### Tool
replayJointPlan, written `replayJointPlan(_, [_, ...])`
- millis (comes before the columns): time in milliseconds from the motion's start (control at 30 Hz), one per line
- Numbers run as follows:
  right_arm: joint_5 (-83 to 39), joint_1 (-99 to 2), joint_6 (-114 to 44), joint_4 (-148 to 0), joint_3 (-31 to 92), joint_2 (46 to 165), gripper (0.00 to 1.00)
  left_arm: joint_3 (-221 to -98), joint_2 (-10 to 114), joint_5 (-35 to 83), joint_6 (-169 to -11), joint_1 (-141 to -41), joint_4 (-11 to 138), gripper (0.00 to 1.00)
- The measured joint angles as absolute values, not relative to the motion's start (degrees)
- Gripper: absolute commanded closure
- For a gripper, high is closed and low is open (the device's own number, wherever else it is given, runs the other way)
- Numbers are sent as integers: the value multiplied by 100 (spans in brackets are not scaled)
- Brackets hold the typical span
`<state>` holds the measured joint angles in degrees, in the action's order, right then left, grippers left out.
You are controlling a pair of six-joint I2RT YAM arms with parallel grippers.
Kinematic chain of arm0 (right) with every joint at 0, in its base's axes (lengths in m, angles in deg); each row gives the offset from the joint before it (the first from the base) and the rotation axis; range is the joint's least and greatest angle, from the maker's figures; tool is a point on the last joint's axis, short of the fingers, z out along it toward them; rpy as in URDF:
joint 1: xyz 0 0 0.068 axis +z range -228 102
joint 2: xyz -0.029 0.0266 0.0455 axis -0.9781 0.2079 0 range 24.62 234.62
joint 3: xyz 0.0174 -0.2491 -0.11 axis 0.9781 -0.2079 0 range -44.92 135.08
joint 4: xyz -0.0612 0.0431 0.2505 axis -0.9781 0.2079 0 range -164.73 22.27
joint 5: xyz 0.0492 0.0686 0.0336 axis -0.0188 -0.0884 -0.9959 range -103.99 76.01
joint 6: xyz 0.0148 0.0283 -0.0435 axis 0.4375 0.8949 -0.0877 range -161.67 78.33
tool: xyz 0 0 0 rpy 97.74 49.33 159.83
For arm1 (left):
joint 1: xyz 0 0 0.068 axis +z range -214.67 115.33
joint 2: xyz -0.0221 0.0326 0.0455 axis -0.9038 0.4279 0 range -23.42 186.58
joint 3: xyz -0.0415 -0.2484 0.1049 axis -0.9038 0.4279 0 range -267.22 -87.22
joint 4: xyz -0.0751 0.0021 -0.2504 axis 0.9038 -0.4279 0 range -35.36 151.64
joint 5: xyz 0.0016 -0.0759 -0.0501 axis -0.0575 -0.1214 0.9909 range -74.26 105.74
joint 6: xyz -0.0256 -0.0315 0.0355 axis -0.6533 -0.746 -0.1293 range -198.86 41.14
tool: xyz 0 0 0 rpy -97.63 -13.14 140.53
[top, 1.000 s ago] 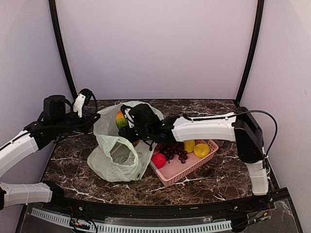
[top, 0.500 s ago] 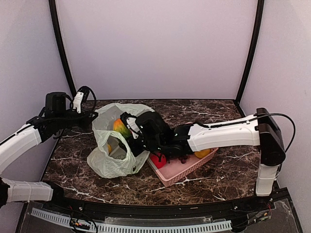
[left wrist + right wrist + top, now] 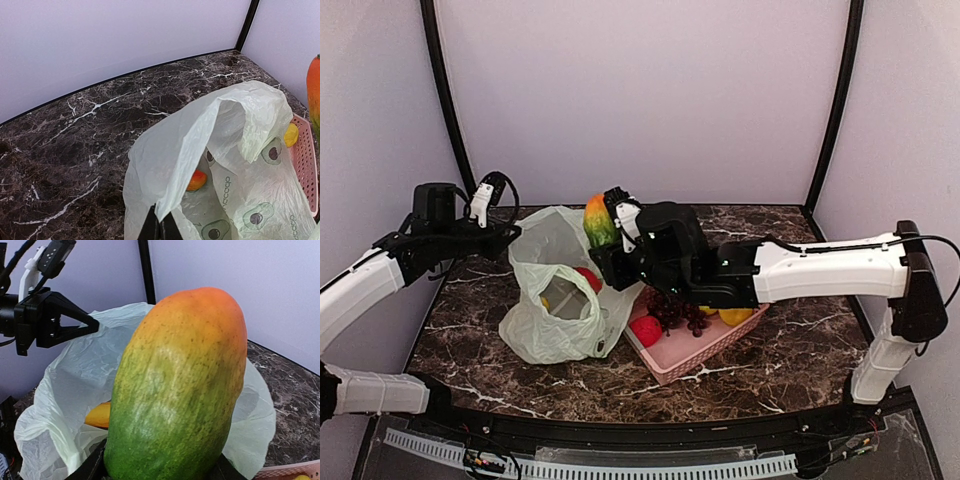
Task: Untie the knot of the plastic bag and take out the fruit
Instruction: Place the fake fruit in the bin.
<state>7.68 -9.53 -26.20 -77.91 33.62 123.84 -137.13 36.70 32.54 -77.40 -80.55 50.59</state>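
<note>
Now mid-extraction: right gripper [image 3: 612, 240] clamped on big orange-green mango [image 3: 597, 222], held just above the open mouth of thin pale-green plastic bag [image 3: 560, 330]. Left gripper [image 3: 159, 227] pinched shut on bag rim. Next: carry mango over to pink slotted basket [image 3: 695, 362], w/ grapes [image 3: 675, 312], red ball [image 3: 645, 330], yellow pcs [image 3: 733, 317]. Bag holds red pc [image 3: 588, 280] + orange pc [image 3: 196, 180].

Plastic bag [image 3: 560, 330]: thin translucent film, crinkled, faint sheen.
Mango [image 3: 180, 385]: smooth skin, finely speckled, satin.
Basket [image 3: 702, 361]: pink moulded plastic, slotted, matt.
Table [image 3: 785, 345]: dark veined marble look, polished.
My left pincer [image 3: 159, 227]: black, matt, hard plastic by its look.
</note>
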Motion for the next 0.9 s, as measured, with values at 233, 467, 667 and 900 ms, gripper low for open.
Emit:
replayJointPlan(233, [1616,-1185,-2498,-7772,2706,11796,87,-13711,3524,2841,-7618,-8039,4968,99])
replayJointPlan(467, [1865,-1445,-1905,-7310,1952,10933,85,-13689,3465,2668,-7631,-7792,4924,99])
replayJointPlan(667, [1513,-1768,-1108,-6652,1349,10627,89,-13672,3465,2633,-7653,-7703,4920,99])
replayJointPlan(900, [532,-1834,-421,-5732,1275,10657,89,-13554,3462,2681,-7655,-7703,4917,99])
